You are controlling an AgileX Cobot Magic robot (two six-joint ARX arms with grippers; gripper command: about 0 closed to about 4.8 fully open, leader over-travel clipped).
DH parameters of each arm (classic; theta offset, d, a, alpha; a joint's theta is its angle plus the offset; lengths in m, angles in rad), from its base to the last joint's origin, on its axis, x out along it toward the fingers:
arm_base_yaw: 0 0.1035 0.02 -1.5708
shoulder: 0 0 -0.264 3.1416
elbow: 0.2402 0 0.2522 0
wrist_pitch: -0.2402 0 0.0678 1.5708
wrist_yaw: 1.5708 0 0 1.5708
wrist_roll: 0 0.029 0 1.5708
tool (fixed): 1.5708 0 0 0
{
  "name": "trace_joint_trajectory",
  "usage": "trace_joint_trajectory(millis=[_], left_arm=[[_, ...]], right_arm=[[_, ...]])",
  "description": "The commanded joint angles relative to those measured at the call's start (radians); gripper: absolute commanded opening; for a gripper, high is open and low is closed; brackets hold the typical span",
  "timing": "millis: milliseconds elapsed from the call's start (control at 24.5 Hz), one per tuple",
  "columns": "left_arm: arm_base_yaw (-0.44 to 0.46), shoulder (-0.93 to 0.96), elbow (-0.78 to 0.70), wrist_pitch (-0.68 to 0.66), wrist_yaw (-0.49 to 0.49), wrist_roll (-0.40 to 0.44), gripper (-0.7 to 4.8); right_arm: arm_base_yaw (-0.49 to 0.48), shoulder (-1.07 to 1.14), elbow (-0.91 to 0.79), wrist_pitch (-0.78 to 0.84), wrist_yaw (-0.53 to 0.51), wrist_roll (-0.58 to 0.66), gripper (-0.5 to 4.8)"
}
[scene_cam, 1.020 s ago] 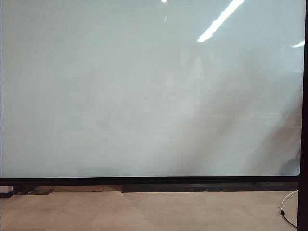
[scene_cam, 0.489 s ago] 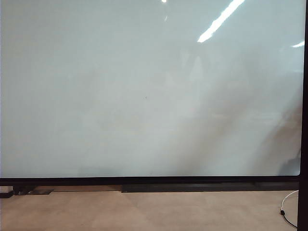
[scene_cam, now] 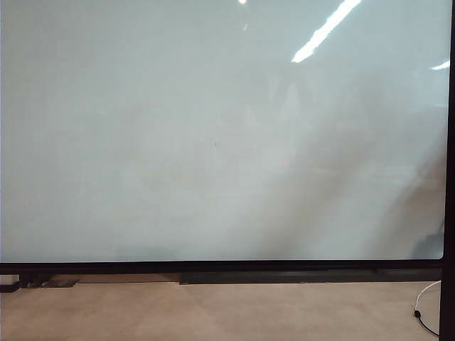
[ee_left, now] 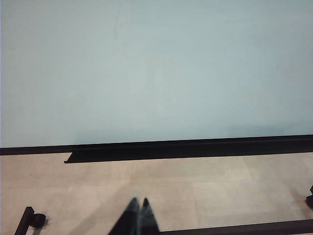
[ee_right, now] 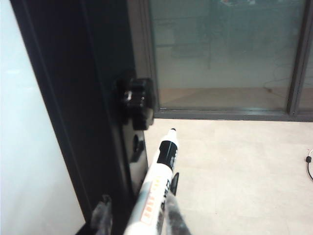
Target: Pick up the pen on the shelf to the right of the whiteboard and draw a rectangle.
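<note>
The very large glossy white black-framed whiteboard (scene_cam: 213, 135) stands blank, the left gripper (ee_left: 139, 215) hangs before its lower edge above the floor with fingertips pressed together on nothing, and the right gripper (ee_right: 139, 218), beside its right frame, clamps the slim white dark-tipped pen (ee_right: 155, 188).

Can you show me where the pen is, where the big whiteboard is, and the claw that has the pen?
pen (ee_right: 157, 181): right wrist view, on its white barrel.
whiteboard (scene_cam: 213, 128): exterior view, on its blank white face.
right claw (ee_right: 139, 215): right wrist view, between its fingertips, shut on the pen.
</note>
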Motion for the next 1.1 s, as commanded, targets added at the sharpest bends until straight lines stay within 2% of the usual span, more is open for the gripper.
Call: trace_joint_trajectory(millis=[41, 245, 326, 449, 489, 897, 1101], left_arm=[[0.0, 0.0, 0.003, 0.006, 0.001, 0.0, -0.05], [0.0, 0.0, 0.004, 0.006, 0.001, 0.0, -0.05], [0.0, 0.0, 0.004, 0.006, 0.001, 0.0, -0.05], [0.0, 0.0, 0.004, 0.006, 0.001, 0.0, -0.05], [0.0, 0.0, 0.003, 0.006, 0.001, 0.0, -0.05], [0.0, 0.0, 0.004, 0.006, 0.001, 0.0, -0.05], [0.0, 0.0, 0.004, 0.006, 0.001, 0.0, -0.05]], right_arm=[[-0.001, -0.003, 0.003, 0.013, 0.009, -0.003, 0.95], [-0.001, -0.003, 0.003, 0.013, 0.01, -0.006, 0.86], [-0.001, -0.003, 0.003, 0.013, 0.01, -0.006, 0.49], [-0.001, -0.003, 0.003, 0.013, 0.01, -0.006, 0.24], [-0.002, -0.003, 0.003, 0.013, 0.01, -0.006, -0.07], [-0.044, -0.04, 0.0, 0.016, 0.045, -0.006, -0.07], [-0.1, -0.153, -0.007, -0.113, 0.146, -0.063, -0.07]])
